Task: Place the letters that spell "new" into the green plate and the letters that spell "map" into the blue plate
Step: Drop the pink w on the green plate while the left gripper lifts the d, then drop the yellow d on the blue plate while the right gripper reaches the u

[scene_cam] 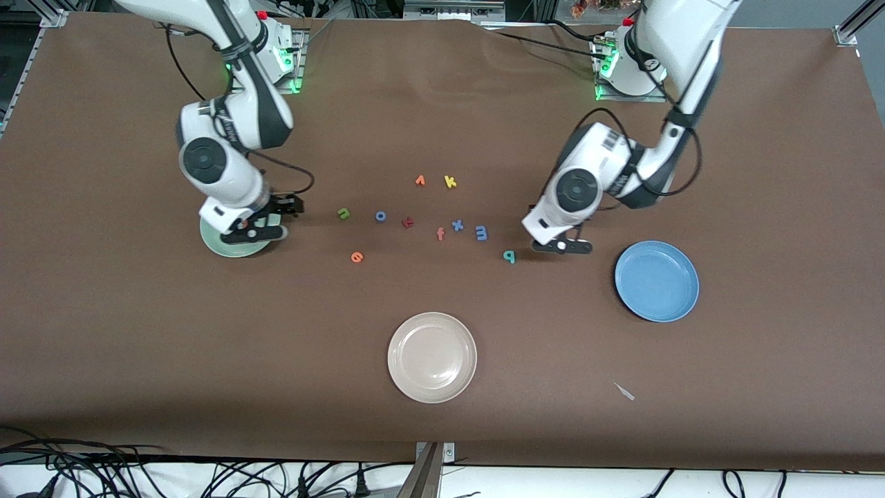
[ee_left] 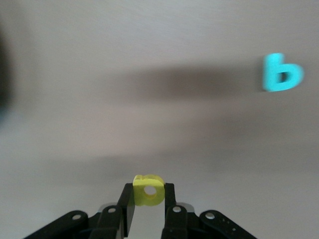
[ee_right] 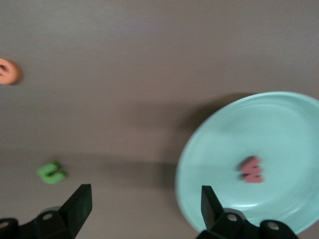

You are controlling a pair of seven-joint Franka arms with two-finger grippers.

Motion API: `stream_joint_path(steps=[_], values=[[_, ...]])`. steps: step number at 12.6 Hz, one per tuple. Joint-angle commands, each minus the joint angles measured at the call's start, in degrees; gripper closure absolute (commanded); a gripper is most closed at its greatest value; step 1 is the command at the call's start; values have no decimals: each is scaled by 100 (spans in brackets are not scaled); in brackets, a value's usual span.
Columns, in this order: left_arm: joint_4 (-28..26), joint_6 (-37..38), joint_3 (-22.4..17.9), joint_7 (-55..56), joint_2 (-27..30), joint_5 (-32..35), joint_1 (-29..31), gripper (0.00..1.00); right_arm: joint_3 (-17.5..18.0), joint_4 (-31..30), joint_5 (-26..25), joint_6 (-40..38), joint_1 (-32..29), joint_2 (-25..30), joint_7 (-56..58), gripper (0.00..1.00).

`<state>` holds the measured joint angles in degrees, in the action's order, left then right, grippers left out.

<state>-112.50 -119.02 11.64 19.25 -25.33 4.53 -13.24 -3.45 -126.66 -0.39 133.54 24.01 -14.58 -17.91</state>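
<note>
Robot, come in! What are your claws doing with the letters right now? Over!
Right claw open over green plate, red w lying in it. Left claw shut on yellow a, near teal p. Blue plate bare.

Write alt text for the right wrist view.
The right pincer, fingers spread wide, hangs over brown table at the rim of the green plate, where a salmon-red w lies. A green n and an orange e lie on the table.
</note>
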Motion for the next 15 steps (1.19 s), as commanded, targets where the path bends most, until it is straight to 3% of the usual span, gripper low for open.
stream_joint_path(steps=[1,2,4,8,10,11,12,15], values=[[-61,187,40,-1367,177,162,646,96,344,282,13,13,50,-361,-1542,7],[-35,160,23,-1711,142,189,804,96,354,282,4,110,138,-440,-2271,12],[123,134,23,-2283,37,897,1243,96,354,265,13,294,305,-493,-3485,19],[702,99,14,-3409,-516,1321,1815,96,441,195,118,593,314,-590,-5349,19],[1009,-15,14,-3638,-876,1358,1966,92,520,-102,119,1188,314,-581,-6544,18],[1142,-42,14,-3639,-1008,1358,1966,60,564,-270,119,1531,323,-581,-7002,18],[1212,-33,14,-3639,-1035,1279,1966,1,678,-350,119,1691,323,-590,-7181,18],[1494,125,110,-3176,-983,711,1852,0,723,-491,119,1902,323,-607,-7235,19]])
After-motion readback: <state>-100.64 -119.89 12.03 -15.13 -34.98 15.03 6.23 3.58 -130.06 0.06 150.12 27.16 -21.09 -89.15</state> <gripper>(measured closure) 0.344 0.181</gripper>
